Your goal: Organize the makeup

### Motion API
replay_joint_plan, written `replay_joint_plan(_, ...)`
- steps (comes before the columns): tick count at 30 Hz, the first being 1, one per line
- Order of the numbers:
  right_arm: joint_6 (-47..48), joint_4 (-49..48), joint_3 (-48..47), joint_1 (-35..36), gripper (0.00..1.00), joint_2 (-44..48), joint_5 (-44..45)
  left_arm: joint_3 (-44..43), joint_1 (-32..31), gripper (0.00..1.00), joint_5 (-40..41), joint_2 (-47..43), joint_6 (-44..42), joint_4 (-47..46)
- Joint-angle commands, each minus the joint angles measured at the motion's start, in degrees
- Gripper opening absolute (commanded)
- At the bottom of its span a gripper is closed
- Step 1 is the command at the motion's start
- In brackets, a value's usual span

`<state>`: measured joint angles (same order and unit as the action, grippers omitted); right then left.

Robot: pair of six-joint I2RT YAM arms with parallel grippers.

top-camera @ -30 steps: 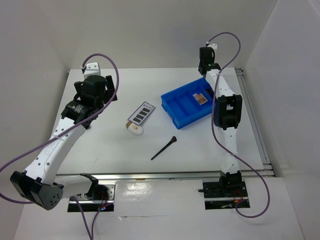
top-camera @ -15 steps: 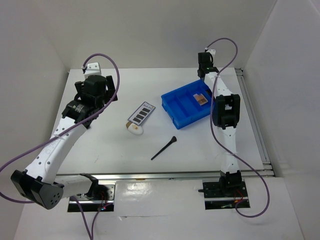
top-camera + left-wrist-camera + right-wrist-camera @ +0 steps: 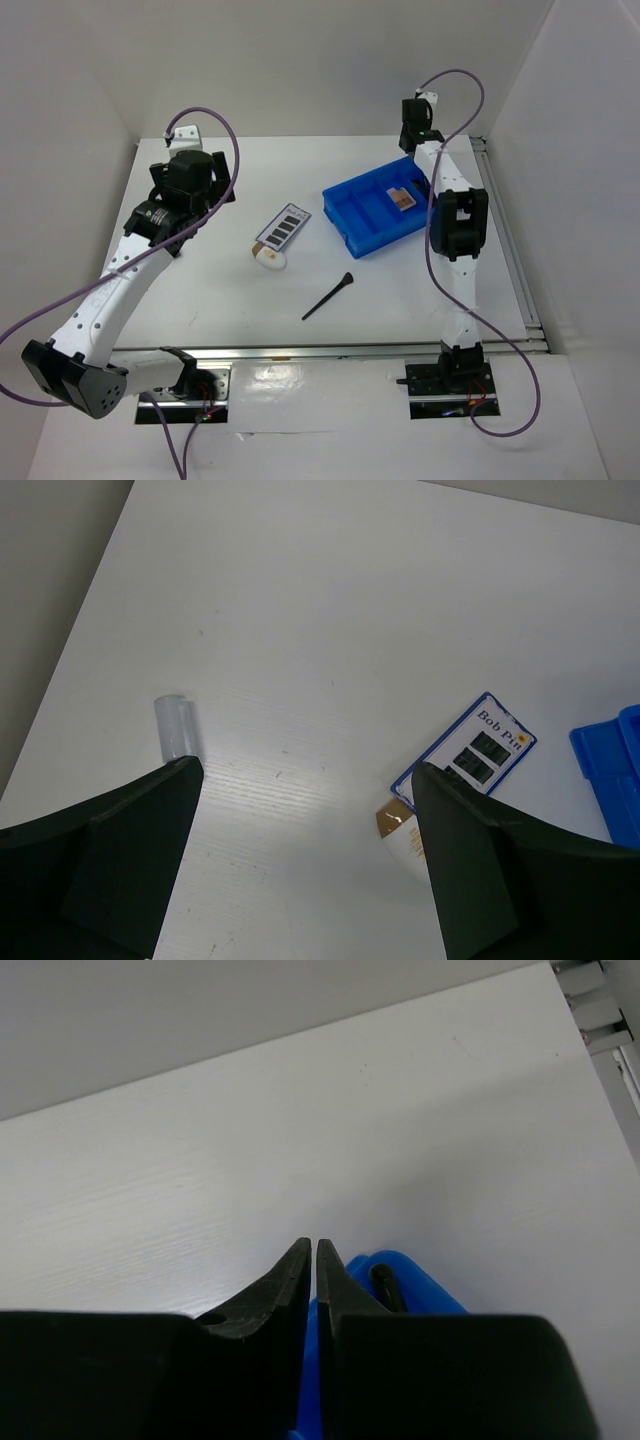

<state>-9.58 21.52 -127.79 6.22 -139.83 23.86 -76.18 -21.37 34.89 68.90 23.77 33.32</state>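
Note:
The white card of dark hair pins (image 3: 283, 226) lies mid-table, with the white sponge (image 3: 269, 257) with a tan base just in front of it. One thin black brush (image 3: 329, 296) lies nearer the front. The pink/tan compact (image 3: 401, 197) sits in the blue tray (image 3: 360, 215). My left gripper (image 3: 203, 190) hovers left of the card, open and empty. The left wrist view shows the card (image 3: 465, 760) and sponge (image 3: 403, 832) beside its right finger. My right gripper (image 3: 308, 1250) is shut and empty over the tray's far corner (image 3: 410, 1282), where a second brush's tip (image 3: 385, 1285) shows.
A small clear tube (image 3: 176, 728) lies on the table at the far left. The blue tray's corner (image 3: 612, 770) shows at the right of the left wrist view. White walls close in the table at the back and both sides. A metal rail (image 3: 505, 240) runs along the right edge.
My right wrist has shifted slightly over the tray's far corner. The left arm and the things on the table have not moved.

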Motion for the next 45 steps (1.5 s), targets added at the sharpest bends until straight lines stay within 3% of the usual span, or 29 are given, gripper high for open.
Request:
replay_joint_plan(1, -0.96, -2.71, 2.0, -0.33, 0.16, 10.34, -5.63, -1.25, -0.26, 1.0, 0.61, -0.44, -0.92, -0.63)
replay_joint_plan(3, -1.66, -0.88, 5.51, 0.28, 0.2, 15.43, -11.95, -1.25, -0.26, 1.0, 0.61, -0.44, -0.4, -0.63)
replay_joint_plan(7, -5.52, 3.0, 14.99, 3.78, 0.28, 24.58, -13.66, -0.73, -0.26, 1.0, 0.61, -0.44, -0.39, -0.63)
replay_joint_plan(11, -10.35, 1.42, 41.48, 9.24, 0.43, 43.44, -12.08, -0.72, -0.26, 1.0, 1.23, -0.96, -1.09, -0.63)
replay_joint_plan(14, -14.49, 3.08, 54.51, 13.54, 0.54, 53.47, -16.36, -0.72, -0.26, 1.0, 1.84, -1.49, -1.62, -0.63)
replay_joint_plan(18, -21.16, 10.63, 62.56, 23.03, 0.69, 59.93, -15.96, -0.72, -0.26, 1.0, 1.23, -2.72, -1.62, -1.15)
replay_joint_plan(22, -33.19, 18.2, 66.87, 34.26, 0.76, 62.57, -14.98, -0.72, -0.26, 1.0, 1.23, -3.25, -1.62, -0.63)
replay_joint_plan(25, -44.17, 16.99, 71.7, 40.16, 0.78, 63.19, -16.82, -0.72, -0.26, 1.0, 0.18, -3.86, -1.09, -0.63)
replay_joint_plan(27, -46.74, 14.53, 73.11, 42.02, 0.78, 60.92, -17.96, -0.72, -0.26, 1.0, 0.17, -4.39, -1.09, -0.63)
replay_joint_plan(40, -47.37, 14.78, 61.52, 50.29, 0.76, 37.37, -13.13, -0.19, -0.26, 1.0, 0.17, -6.15, -0.57, 0.43)
replay_joint_plan(42, -47.37, 14.78, 61.52, 51.08, 0.72, 36.82, -12.44, -0.19, -0.26, 1.0, 0.17, -6.67, -1.18, -0.09)
replay_joint_plan(45, -46.59, 14.26, 61.52, 52.22, 0.56, 35.5, -11.03, 0.42, -0.26, 1.0, 0.79, -6.68, -1.18, -0.1)
